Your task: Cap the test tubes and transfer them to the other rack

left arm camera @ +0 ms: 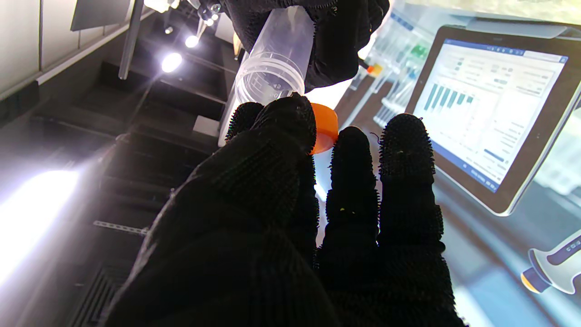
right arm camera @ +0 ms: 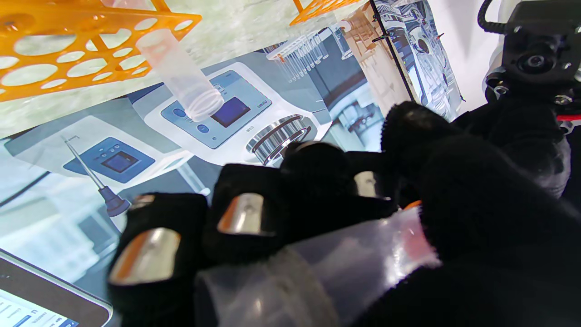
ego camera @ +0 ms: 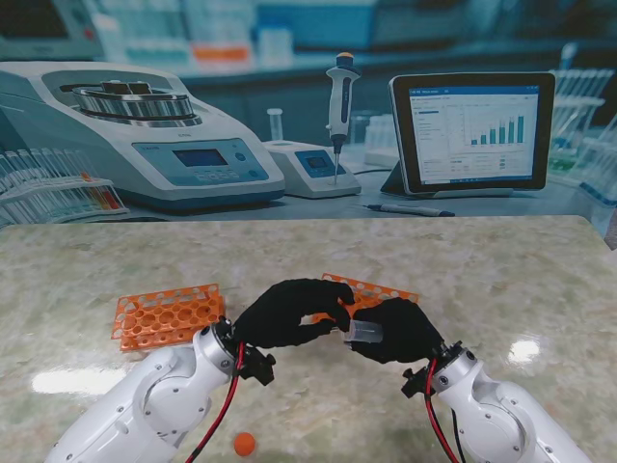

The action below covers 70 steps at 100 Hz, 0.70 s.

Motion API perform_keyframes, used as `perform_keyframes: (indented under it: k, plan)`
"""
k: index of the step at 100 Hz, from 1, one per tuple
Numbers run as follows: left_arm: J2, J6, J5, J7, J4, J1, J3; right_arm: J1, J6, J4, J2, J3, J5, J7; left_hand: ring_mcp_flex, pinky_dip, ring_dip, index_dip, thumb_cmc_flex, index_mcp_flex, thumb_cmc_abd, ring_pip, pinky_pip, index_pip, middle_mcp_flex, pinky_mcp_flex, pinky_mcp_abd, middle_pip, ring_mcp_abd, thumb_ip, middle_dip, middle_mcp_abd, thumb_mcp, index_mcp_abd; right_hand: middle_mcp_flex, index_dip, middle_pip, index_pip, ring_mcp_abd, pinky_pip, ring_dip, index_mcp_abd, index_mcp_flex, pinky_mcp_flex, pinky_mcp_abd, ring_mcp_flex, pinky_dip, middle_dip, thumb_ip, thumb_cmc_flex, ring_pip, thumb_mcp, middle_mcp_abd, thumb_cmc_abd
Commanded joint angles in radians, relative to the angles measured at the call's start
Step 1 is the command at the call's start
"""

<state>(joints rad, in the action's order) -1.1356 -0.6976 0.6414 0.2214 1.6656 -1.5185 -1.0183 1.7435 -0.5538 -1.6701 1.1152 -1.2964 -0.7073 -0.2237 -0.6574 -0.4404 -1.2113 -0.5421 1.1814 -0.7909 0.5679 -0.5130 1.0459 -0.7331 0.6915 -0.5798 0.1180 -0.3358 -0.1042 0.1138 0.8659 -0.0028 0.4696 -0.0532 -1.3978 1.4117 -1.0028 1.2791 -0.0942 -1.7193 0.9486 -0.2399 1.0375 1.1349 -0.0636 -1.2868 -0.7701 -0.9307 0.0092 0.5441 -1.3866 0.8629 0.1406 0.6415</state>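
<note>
R hand [ego camera: 397, 330] wrapped round clear plastic test tube [left arm camera: 277, 63] | L hand [ego camera: 285, 313] fingertips pinch small orange cap [left arm camera: 324, 127] just beside tube mouth | risk: you misalign, cap slips from pinch, drops.

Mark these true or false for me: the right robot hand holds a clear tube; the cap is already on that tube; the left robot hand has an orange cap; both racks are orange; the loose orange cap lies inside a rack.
1. The right robot hand holds a clear tube. True.
2. That tube is already capped. False: its mouth is open in the left wrist view.
3. The left robot hand holds an orange cap. True.
4. Both racks are orange. True.
5. The loose cap lies inside a rack. False: it lies on the table, nearer to me.
</note>
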Motion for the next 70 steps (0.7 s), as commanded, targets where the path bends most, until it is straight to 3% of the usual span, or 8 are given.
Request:
perform_keyframes:
  k: [1,70]
  plan:
    - [-0.003,-0.001,-0.001,-0.008,0.003,-0.005,0.002,0.006,0.005,-0.003,0.002,0.005,0.002,0.003,-0.032,0.018,-0.017,0.012,0.11,-0.007,-0.034,-0.009,-0.024,0.01,0.017,-0.01,0.008,-0.023,0.043,-0.031,0.036,0.014,0.067,0.018,-0.042,0.042,-0.001,0.058,-0.072,-0.058,0.018,-0.044,0.038,0.023,0.006,-0.035,0.006,-0.014,0.011,0.04,-0.083,0.014,-0.003,-0.016]
    - [0.004,-0.04,0.026,-0.012,0.038,-0.042,-0.021,0.002,0.012,0.0,0.003,0.008,0.0,-0.004,-0.034,0.02,-0.017,0.013,0.11,-0.008,-0.04,-0.01,-0.025,0.008,0.019,-0.012,0.003,-0.019,0.044,-0.036,0.04,0.012,0.055,0.015,-0.042,0.042,-0.001,0.058,-0.072,-0.057,0.018,-0.044,0.038,0.023,0.006,-0.035,0.007,-0.014,0.011,0.04,-0.083,0.014,-0.002,-0.017]
